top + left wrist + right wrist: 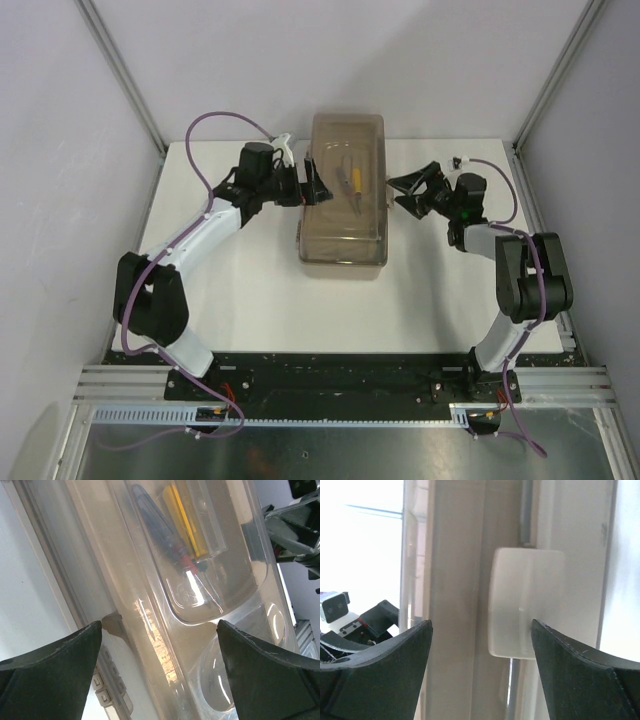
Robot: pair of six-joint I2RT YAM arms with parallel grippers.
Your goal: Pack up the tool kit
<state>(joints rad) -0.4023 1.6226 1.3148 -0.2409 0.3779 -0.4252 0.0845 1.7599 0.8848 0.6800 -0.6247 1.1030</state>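
The toolbox (343,190) sits in the middle of the tabletop (260,295), directly between my 2 sets of jaws. Its brownish see-through lid (165,645) is down over the tools. Both sets of jaws stand wide apart and hold nothing.

The left jaws face the box's left long side. In the left wrist view the lid's edge runs up through the gap between them. Beyond the gap, under the lid, a dark screwdriver (160,527) with a red collar lies just beside a yellow-handled tool (182,517), both in a tray. I read this placement as a brace: with the jaws at that side, the box should not slide when it is pushed from the other.

The right jaws face the opposite long side. In the right wrist view a pale block (526,602) on the box wall sits just ahead of the gap, nearer the right-hand jaw than the left-hand jaw. I take it for the latch, though I cannot tell from here whether it is snapped home. The spread is wider than the block, which suits closing in around it or pressing it flat.

My judgement is that the packing itself looks done, since I see no tool out on the tabletop. Fastening looks like the step in hand. The risks are the box skidding toward the left jaws and the right jaws slipping off the smooth block.
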